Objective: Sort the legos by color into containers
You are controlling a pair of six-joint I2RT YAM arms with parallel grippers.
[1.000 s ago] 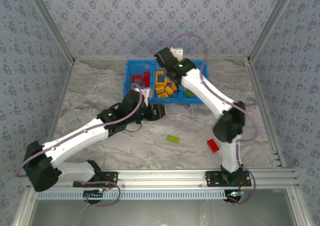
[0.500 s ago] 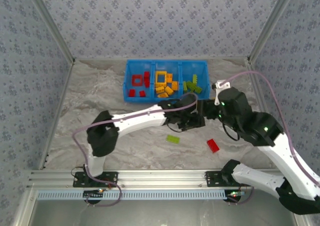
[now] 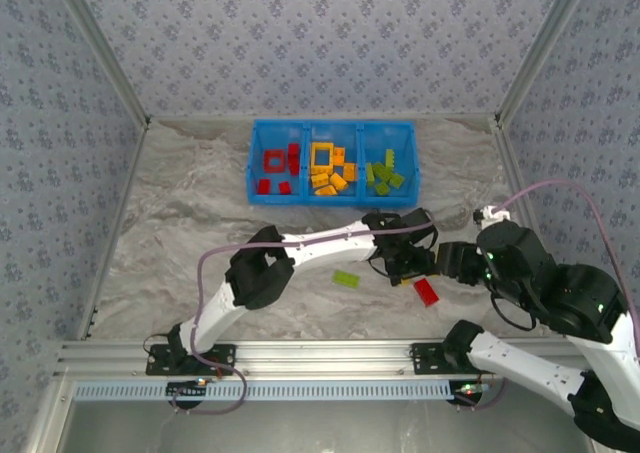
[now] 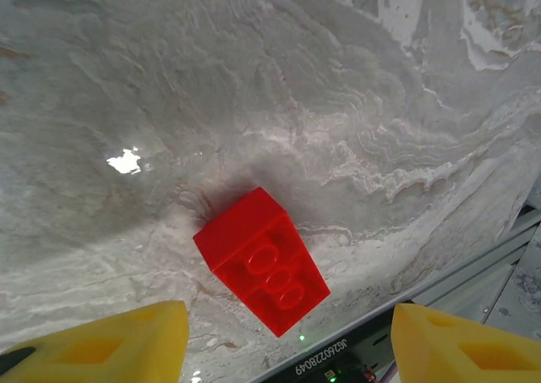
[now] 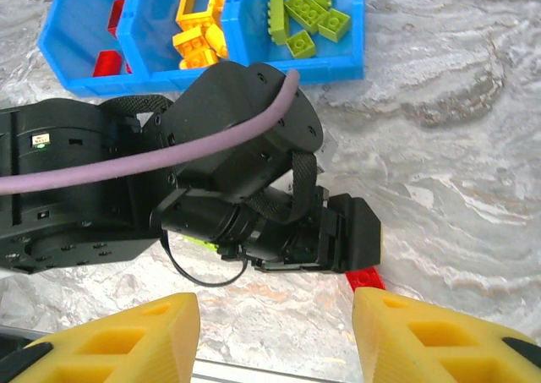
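A loose red lego [image 3: 427, 292] lies on the marble table, right of centre. My left gripper [image 3: 412, 266] hovers just above it, open; in the left wrist view the red lego [image 4: 262, 260] sits upside down between and ahead of the spread yellow fingers [image 4: 110, 341], untouched. A lime green lego [image 3: 346, 279] lies loose to its left. My right gripper [image 3: 452, 263] is open and empty just right of the left one; its view looks onto the left wrist [image 5: 254, 180] with the red lego [image 5: 365, 277] peeking out below. The blue containers [image 3: 252, 163] hold sorted legos.
The tray's compartments hold red bricks [image 3: 275, 163], orange-yellow bricks [image 3: 330, 168] and green bricks [image 3: 383, 173]. The two grippers are close together over the red brick. An aluminium rail [image 3: 330, 353] runs along the near table edge.
My left arm has swung right, from beside the green lego to over the red one, and its jaws have widened. The right arm has pulled back toward the near right.
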